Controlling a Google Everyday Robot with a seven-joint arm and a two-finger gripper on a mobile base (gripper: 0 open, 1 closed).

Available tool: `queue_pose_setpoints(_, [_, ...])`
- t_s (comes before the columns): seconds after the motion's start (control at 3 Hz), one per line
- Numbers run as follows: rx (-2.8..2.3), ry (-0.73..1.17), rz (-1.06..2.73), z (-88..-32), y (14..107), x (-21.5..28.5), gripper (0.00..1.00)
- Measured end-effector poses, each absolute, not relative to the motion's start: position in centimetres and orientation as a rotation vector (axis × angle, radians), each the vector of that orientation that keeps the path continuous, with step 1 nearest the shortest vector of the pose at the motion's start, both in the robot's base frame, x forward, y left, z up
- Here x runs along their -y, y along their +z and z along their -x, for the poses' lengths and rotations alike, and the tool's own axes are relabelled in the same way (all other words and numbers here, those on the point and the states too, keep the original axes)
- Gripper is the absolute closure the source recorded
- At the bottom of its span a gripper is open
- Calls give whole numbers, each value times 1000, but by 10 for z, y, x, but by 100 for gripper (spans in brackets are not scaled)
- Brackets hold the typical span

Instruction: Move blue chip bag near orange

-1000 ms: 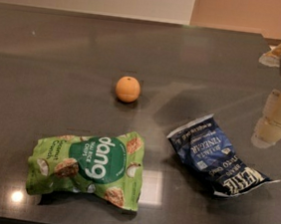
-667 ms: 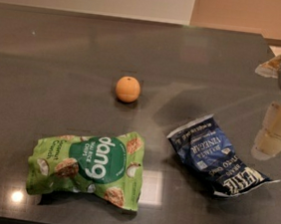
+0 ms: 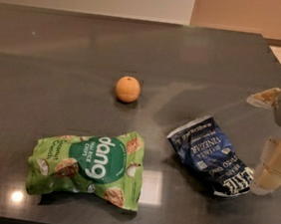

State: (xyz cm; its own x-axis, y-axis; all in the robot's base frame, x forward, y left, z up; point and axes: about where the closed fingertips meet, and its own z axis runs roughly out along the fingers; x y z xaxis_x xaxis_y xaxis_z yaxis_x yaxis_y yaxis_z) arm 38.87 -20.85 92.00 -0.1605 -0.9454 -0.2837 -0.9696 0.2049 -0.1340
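The blue chip bag (image 3: 211, 154) lies crinkled on the dark table, right of centre, with its white lettering facing up. The orange (image 3: 128, 89) sits to its upper left, about a bag's length away. My gripper (image 3: 261, 141) is at the right edge of the view, just right of the blue bag. It is open and empty. One cream finger (image 3: 275, 165) hangs beside the bag's right end and the other fingertip (image 3: 263, 97) shows higher up.
A larger green "dang" bag (image 3: 88, 166) lies at the front left. The dark table (image 3: 62, 50) has its far edge at a wall and its right edge near my arm. The near edge runs just below the green bag.
My gripper has moved down the right side of the view, closer to the blue bag's right end. The bags and the orange have not moved.
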Motion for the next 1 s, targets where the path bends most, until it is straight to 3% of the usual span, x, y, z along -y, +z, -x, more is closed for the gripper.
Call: queue_pose_setpoints(1.0, [-2216, 172, 1752, -360, 866, 212, 0])
